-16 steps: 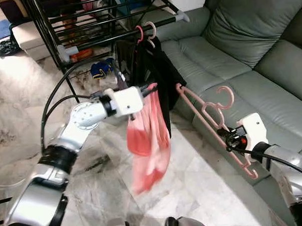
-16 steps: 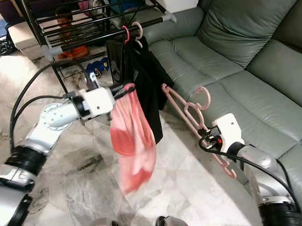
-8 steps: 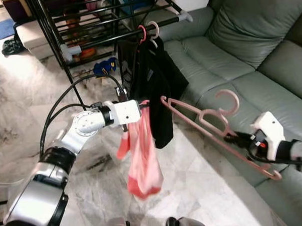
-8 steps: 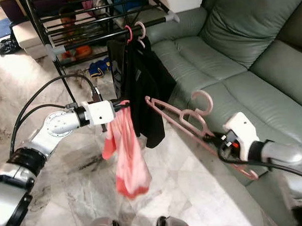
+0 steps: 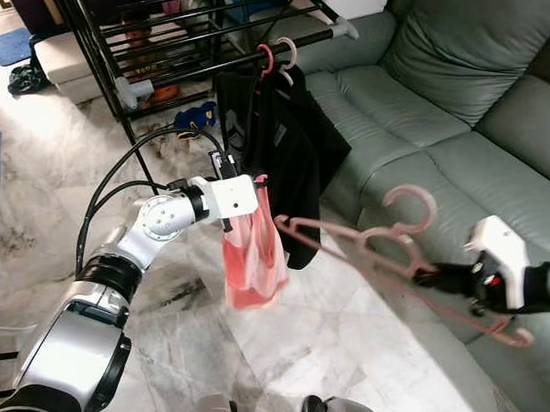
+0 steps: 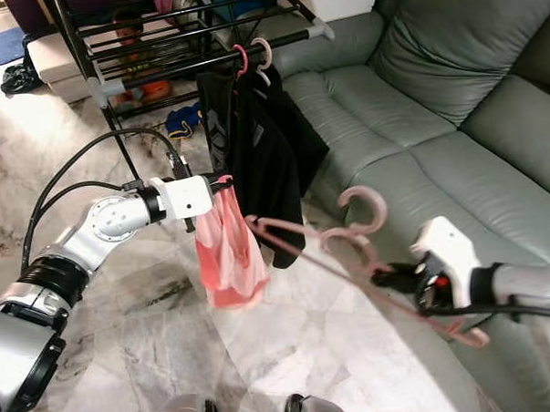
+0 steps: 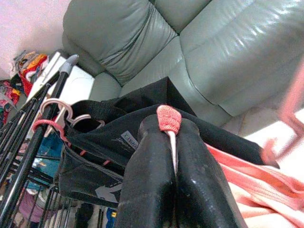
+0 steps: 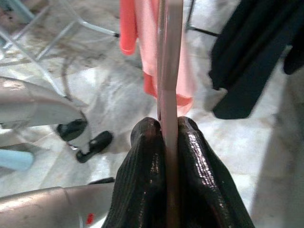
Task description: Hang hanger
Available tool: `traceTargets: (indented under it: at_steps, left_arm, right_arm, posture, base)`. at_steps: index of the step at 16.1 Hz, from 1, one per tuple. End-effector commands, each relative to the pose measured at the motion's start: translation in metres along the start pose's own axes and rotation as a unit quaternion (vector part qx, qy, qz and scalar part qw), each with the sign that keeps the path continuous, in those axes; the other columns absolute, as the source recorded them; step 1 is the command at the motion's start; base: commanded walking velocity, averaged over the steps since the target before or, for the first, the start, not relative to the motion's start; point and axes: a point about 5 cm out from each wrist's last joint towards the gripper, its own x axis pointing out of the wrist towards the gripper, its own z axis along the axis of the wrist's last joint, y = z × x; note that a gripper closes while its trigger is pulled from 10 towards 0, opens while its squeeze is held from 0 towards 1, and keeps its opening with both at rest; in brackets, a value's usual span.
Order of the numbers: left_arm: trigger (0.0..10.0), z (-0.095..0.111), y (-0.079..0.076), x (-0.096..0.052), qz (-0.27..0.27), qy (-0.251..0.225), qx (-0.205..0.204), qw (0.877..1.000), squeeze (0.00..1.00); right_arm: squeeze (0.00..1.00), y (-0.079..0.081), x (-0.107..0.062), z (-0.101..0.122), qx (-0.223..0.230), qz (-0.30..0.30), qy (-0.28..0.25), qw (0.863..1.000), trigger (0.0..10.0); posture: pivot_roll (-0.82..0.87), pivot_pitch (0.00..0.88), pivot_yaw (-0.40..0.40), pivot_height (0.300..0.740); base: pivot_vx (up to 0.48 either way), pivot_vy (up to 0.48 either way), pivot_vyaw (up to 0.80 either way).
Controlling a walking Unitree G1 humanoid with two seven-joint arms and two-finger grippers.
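Step in hand, by my reading: thread pink hanger (image 5: 377, 247) into pink garment (image 5: 252, 262); go slow, keep hanger tip level, aim at opening.

Right gripper (image 5: 440, 276) nearest, over sofa (image 5: 455, 152): jaws clamped narrow on hanger bar.

Left gripper (image 5: 256, 190): jaws pinched tight on garment top, garment dangling.

Beyond: black clothes (image 5: 287, 160) on rack (image 5: 158, 47).

pink hanger (image 5: 368, 243) tip swung left, now meets pink garment (image 5: 252, 262).

floor (image 5: 354, 339): marble | blue shoes (image 5: 191, 119) under black rack (image 5: 113, 49)
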Motion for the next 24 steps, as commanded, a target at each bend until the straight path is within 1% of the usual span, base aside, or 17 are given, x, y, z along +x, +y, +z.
traceTargets:
  at_steps: [1,6,9,11,13,14,15,16,17,18,21,22,23,24]
  left_arm:
    - [10.0,0.007,0.006,0.003,0.001,-0.014,0.019,1.0,0.0]
    - [10.0,0.015,0.007,0.007,-0.001,-0.039,0.018,0.999,0.0]
    - [10.0,0.017,0.003,0.006,-0.014,-0.05,0.016,0.999,0.0]
    - [10.0,0.019,0.002,0.006,-0.02,-0.059,0.015,0.998,0.0]
    - [10.0,0.016,0.0,0.004,-0.021,-0.053,0.014,0.998,0.0]
    - [10.0,0.012,0.0,0.003,-0.016,-0.043,0.017,0.999,0.0]
    - [10.0,0.007,0.0,0.001,-0.009,-0.028,0.011,1.0,0.0]
    - [10.0,0.003,-0.001,0.0,-0.013,-0.017,0.017,1.0,0.0]
    - [10.0,0.002,-0.002,-0.001,-0.017,-0.016,0.013,1.0,0.0]
    - [10.0,0.007,-0.003,0.003,-0.018,-0.03,0.008,0.999,0.0]
    - [10.0,0.018,-0.003,0.008,-0.017,-0.056,0.012,0.998,0.0]
    - [10.0,0.023,-0.001,0.009,-0.013,-0.068,0.015,0.997,0.0]
    - [10.0,0.024,0.0,0.01,-0.01,-0.072,0.016,0.997,0.0]
    - [10.0,0.028,0.003,0.01,-0.004,-0.082,0.018,0.996,0.0]
  right_arm:
    - [0.0,0.004,0.003,0.003,-0.008,0.018,-0.002,1.0,10.0]
    - [0.0,0.001,0.004,0.001,-0.017,0.016,0.007,1.0,10.0]
    - [0.0,-0.004,0.004,0.003,-0.024,0.002,0.004,1.0,10.0]
    - [0.0,-0.003,0.006,0.002,-0.028,0.004,0.007,1.0,10.0]
    - [0.0,0.001,0.006,0.008,-0.025,0.019,-0.009,0.999,10.0]
    - [0.0,0.001,0.005,0.011,-0.024,0.02,-0.014,0.999,10.0]
    - [0.0,-0.001,0.002,0.012,-0.028,0.016,-0.014,0.999,10.0]
    - [0.0,-0.003,-0.001,0.012,-0.029,0.012,-0.012,0.999,10.0]
    - [0.0,-0.006,-0.004,0.012,-0.032,0.001,-0.009,0.999,10.0]
    - [0.0,-0.007,-0.004,0.009,-0.028,-0.001,-0.006,1.0,10.0]
    - [0.0,-0.002,0.008,0.001,-0.019,0.007,-0.003,1.0,10.0]
    - [0.0,0.001,0.015,-0.003,-0.007,0.013,-0.008,1.0,10.0]
    - [0.0,0.001,0.018,-0.005,-0.006,0.015,-0.006,1.0,10.0]
    - [0.0,0.002,0.024,-0.01,0.001,0.018,-0.004,1.0,10.0]
  posture:
    - [-0.04,0.039,-0.005,0.74]
    - [-0.04,0.037,-0.009,0.74]
    - [-0.04,0.037,-0.008,0.74]
    - [-0.04,0.038,-0.01,0.74]
    - [-0.04,0.038,-0.009,0.74]
    - [-0.04,0.039,-0.008,0.74]
    - [-0.05,0.039,-0.006,0.74]
    - [-0.05,0.04,-0.005,0.74]
    - [-0.05,0.04,-0.004,0.74]
    - [-0.05,0.04,-0.004,0.74]
    - [-0.05,0.042,-0.006,0.74]
    - [-0.04,0.042,-0.008,0.74]
    - [-0.04,0.042,-0.009,0.74]
    - [-0.04,0.043,-0.01,0.74]
  base:
    - [0.0,0.0,0.0]
    - [0.0,0.0,0.0]
    - [0.0,0.0,0.0]
    - [0.0,0.0,0.0]
    - [0.0,0.0,0.0]
    - [0.0,0.0,0.0]
    - [0.0,0.0,0.0]
    - [0.0,0.0,0.0]
    - [0.0,0.0,0.0]
    - [0.0,0.0,0.0]
    - [0.0,0.0,0.0]
    - [0.0,0.0,0.0]
    - [0.0,0.0,0.0]
    - [0.0,0.0,0.0]
